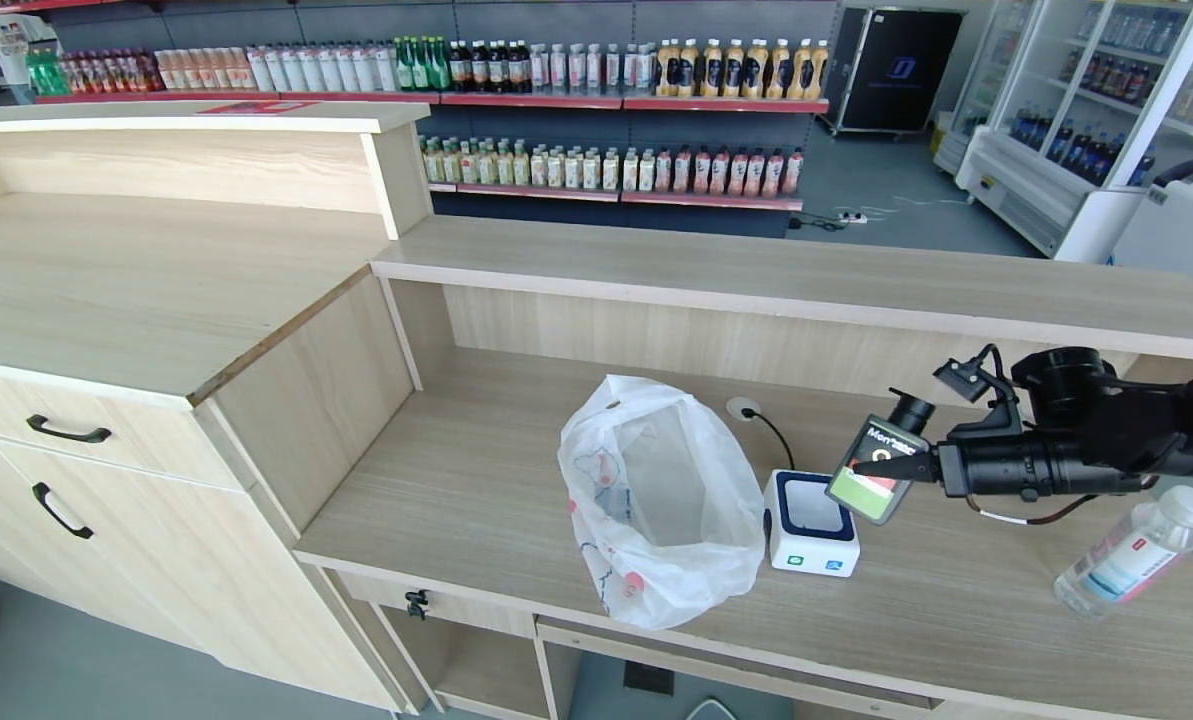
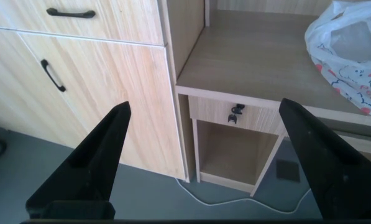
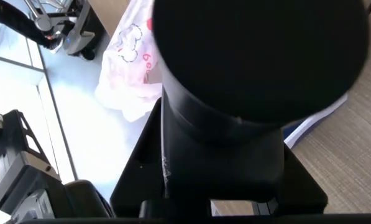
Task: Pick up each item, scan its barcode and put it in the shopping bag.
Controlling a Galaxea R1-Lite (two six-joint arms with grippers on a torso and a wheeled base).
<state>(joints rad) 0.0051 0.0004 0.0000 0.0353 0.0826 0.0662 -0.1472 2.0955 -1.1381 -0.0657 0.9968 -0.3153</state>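
At centre right of the head view, the right gripper (image 1: 886,466) is clamped on a small labelled container (image 1: 866,490). One dark finger (image 1: 881,466) lies across the label. The container is tilted, dark cap toward upper right, its green, white and red label turned up and left. It hangs in the air, and in the frame its lower end overlaps the upper right corner of the scanner (image 1: 809,522).

Scanner: a white box with a dark glass top, standing on the lower counter (image 1: 456,480), with a black cable (image 1: 778,436) running back to a round port. Touching its left side is the shopping bag (image 1: 661,500), thin white plastic with red and blue print, mouth gaping upward. At far lower right of the frame a clear water bottle (image 1: 1136,550) stands upright on the counter, well apart from the scanner.

Left gripper (image 2: 205,106): fingers (image 2: 92,162) spread wide, nothing between them, high in front of the counter, with grey floor and the cabinet drawers (image 2: 79,37) beyond.

Across the top of the head view, store shelves (image 1: 556,100) hold rows of drink bottles.
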